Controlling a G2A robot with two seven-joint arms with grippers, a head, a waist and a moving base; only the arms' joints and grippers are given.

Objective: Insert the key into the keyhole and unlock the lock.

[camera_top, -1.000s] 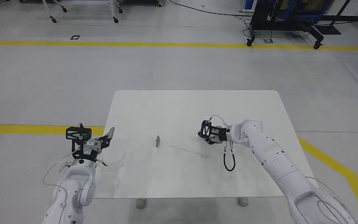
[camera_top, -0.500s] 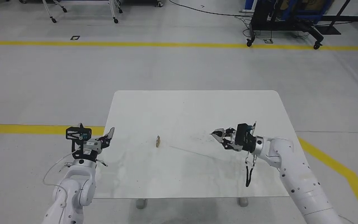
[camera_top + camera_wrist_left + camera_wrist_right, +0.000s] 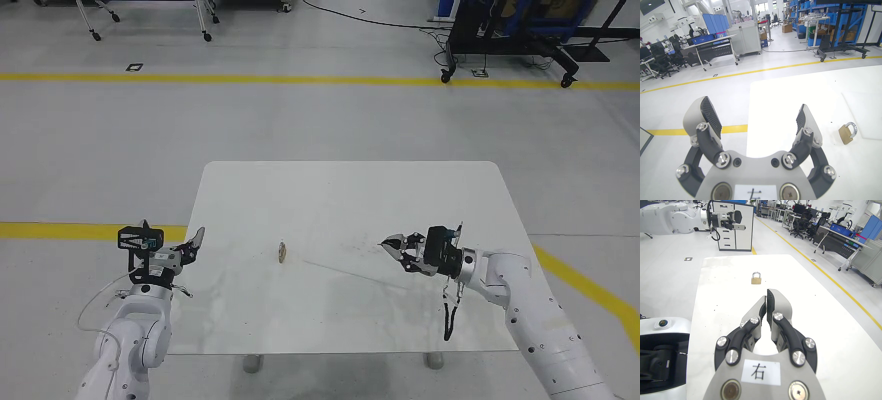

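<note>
Padlock, brass with a silver shackle, sits on the white surface left of its middle. Just outside the surface's left edge, the left gripper hangs with its jaws released and spread wide, holding nothing. Nearer the right edge, the right gripper hovers over the surface, jaws clenched on the key, a thin silver sliver between the pads, aimed toward the padlock.

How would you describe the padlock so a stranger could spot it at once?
Start at the white table. Slightly left of its middle sits the padlock. It is small, with a brass-coloured body and a silvery shackle, the only golden thing on the white top.
</note>
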